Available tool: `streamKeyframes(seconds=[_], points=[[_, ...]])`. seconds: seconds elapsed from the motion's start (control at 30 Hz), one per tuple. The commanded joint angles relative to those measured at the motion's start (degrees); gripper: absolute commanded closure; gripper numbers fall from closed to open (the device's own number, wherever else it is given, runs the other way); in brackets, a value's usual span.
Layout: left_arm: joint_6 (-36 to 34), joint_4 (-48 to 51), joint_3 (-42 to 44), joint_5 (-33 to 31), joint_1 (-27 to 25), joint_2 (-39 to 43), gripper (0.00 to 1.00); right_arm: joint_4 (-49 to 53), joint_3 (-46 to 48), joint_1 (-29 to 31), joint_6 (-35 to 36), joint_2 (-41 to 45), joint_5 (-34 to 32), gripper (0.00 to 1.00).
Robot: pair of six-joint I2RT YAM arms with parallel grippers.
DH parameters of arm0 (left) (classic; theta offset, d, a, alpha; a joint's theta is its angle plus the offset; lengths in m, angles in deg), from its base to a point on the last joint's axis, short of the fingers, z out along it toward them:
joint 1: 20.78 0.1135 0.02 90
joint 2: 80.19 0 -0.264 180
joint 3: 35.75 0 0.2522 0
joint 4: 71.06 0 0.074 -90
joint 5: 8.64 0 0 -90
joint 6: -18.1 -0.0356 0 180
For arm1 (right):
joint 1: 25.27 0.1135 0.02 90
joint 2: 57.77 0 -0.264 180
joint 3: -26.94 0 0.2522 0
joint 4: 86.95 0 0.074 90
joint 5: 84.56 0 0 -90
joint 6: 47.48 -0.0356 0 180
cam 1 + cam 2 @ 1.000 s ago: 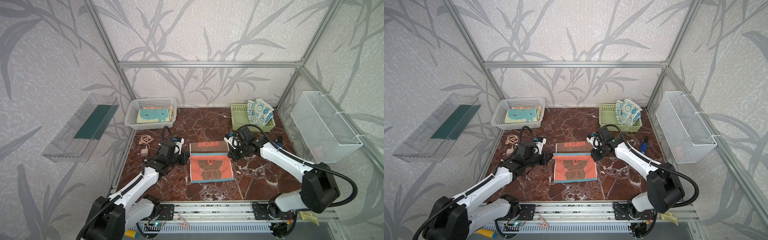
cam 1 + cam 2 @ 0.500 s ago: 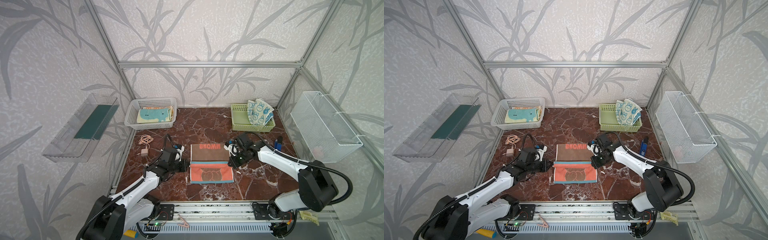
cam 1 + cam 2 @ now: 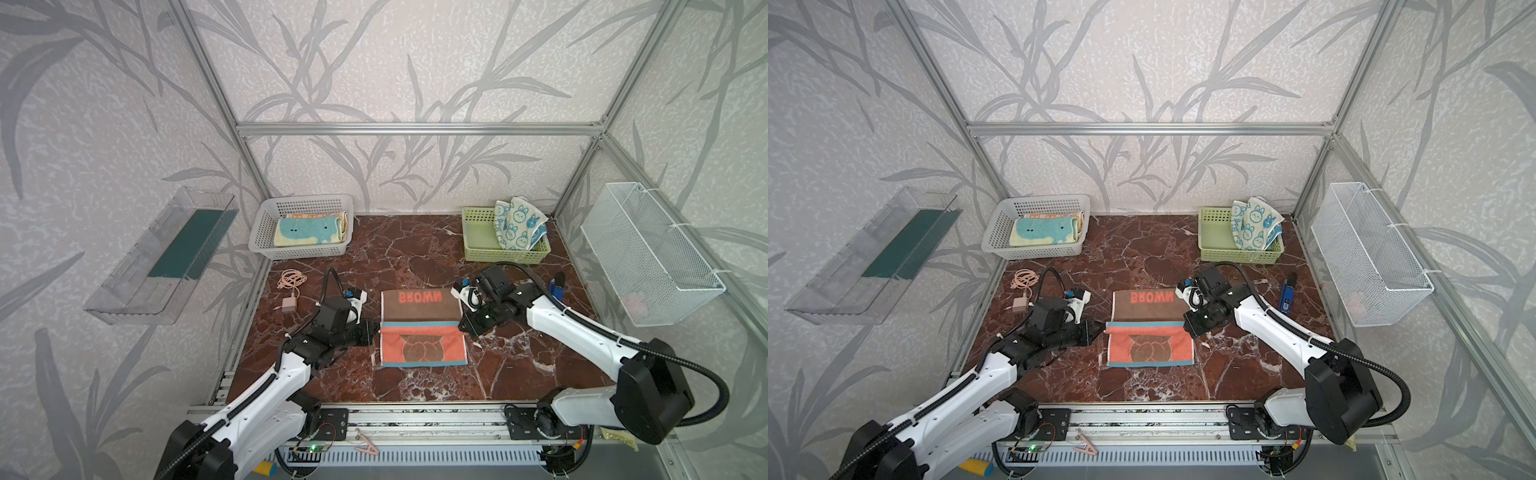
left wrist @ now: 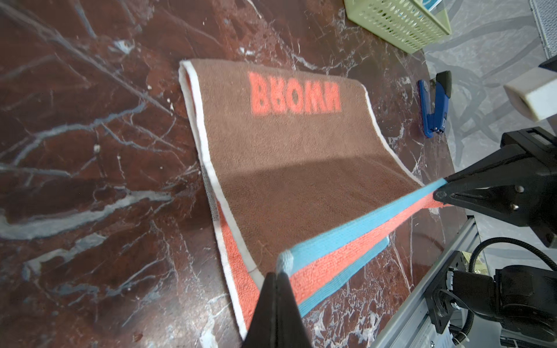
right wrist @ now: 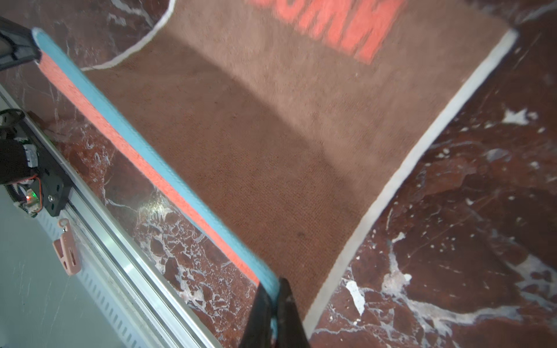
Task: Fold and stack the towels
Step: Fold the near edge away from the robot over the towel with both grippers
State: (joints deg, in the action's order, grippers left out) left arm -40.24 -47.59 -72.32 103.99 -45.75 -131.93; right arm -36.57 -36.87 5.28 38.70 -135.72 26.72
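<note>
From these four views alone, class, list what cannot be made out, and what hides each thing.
Both top views: what lies under the teal-and-cream terry towel in the white perforated plastic basket; only an orange strip shows.
Both top views: the pale pink thing in the white wire basket; too small, veiled by mesh.
Right wrist view: the red lettering on the brown terry towel; blurred, cut by the picture's edge.

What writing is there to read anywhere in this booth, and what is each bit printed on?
"BROWN": red letters on the brown towel, upside down in both top views.
Orange marks on the rear towel in the white basket: too small to read.
Blue tool: no label legible.
</note>
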Motion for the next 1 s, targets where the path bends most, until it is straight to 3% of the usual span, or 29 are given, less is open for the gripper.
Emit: streamKeyframes(seconds=[0.0, 0.43, 0.97], points=[[2.58, 0.22, 3.56, -2.68, 0.23, -0.16, 1.00, 1.86, 2.60, -0.22, -1.63, -1.92, -0.10, 1.00], [5.23, -2.45, 6.71, -2.07, -0.54, -1.81, 1.00, -1.54, 5.92, 0.01, -3.55, -5.72, 3.33, 1.00], [5.45, 6.58, 4.92, -3.96, -1.36, 7.54, 1.00, -0.42, 5.90, 0.02, -3.91, -3.09, 0.77, 1.00]])
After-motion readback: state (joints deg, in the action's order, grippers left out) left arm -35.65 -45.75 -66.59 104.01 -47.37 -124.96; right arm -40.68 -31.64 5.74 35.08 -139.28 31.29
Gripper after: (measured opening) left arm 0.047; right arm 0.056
